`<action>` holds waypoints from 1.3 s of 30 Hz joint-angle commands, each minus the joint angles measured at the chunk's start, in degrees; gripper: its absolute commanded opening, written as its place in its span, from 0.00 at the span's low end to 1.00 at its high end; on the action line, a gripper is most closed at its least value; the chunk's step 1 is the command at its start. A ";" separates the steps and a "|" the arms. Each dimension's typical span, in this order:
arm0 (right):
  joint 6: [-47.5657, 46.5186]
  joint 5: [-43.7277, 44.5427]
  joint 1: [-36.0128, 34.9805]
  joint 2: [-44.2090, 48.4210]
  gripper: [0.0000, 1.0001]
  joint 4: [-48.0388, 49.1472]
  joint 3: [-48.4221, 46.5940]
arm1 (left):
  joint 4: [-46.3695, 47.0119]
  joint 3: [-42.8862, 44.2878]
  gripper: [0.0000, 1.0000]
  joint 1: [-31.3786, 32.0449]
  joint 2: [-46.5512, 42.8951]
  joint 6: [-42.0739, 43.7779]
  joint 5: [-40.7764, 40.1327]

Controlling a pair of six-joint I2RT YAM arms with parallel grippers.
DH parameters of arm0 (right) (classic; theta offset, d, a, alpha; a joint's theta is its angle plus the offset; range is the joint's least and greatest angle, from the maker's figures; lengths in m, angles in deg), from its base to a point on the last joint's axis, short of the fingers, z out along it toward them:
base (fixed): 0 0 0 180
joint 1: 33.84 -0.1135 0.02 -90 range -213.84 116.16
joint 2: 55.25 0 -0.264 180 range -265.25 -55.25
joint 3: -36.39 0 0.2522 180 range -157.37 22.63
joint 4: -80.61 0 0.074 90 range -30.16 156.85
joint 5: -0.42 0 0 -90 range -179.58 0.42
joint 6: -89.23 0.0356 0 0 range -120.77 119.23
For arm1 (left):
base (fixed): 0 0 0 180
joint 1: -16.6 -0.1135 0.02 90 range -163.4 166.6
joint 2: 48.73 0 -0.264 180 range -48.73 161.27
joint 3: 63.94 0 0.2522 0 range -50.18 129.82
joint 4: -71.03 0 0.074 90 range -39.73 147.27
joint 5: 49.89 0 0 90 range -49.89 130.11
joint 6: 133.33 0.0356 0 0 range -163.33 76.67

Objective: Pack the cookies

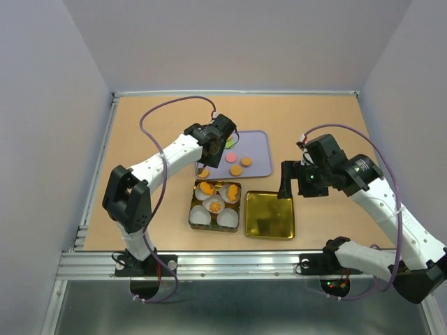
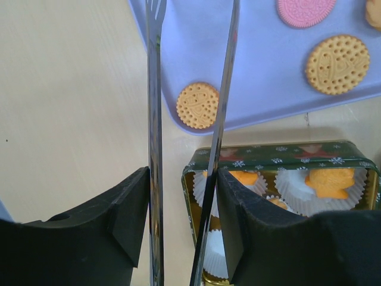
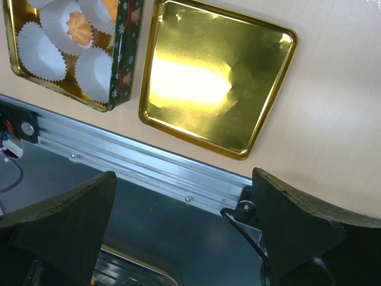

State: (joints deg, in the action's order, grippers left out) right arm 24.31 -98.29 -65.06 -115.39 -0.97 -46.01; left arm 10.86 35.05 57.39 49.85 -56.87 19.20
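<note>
**A:** At the near corner of the lavender plastic tray (image 2: 262,71), a round orange cookie (image 2: 197,105) is lying flat. The left hand (image 2: 181,202) is clamping the thin metal tongs (image 2: 155,131), and the cookie is showing between their two blades. I cannot tell how high the tips are hanging.

**B:** That is what is worrying me. The cookie is thin and the tray looks smooth. If the blades are closing too high, they are likely to skate over it. If they are coming in off-centre, they are likely to nudge it over the rim onto the wooden worktop (image 2: 65,101).

**A:** And squeezing hard?

**B:** It is risking a cracked edge, or the cookie flicking out sideways. The tongs may also be twisting in the hand's grip.

**A:** The green snowflake-patterned tin (image 2: 280,156) is sitting just beside that corner, with orange cookies lying in a few of its white paper cups (image 3: 40,43).

**B:** So a low carry is risking a blade snagging the tin wall or crumpling a cup.

**A:** The right hand (image 3: 181,196) is hanging with its jaws wide apart, holding nothing, near the square gold lid (image 3: 214,83).

**B:** It is looking well clear of the tray.
</note>
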 commanded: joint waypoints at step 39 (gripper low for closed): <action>-3.11 -0.43 -0.51 1.52 1.00 3.65 -2.81 | -10.45 6.02 0.31 0.60 -10.42 -1.39 4.91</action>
State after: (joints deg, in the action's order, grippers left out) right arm 21.66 -96.89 -65.06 -115.46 0.45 -46.66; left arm 3.60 43.45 56.06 46.51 -55.58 22.85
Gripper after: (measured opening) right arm 0.998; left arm 0.450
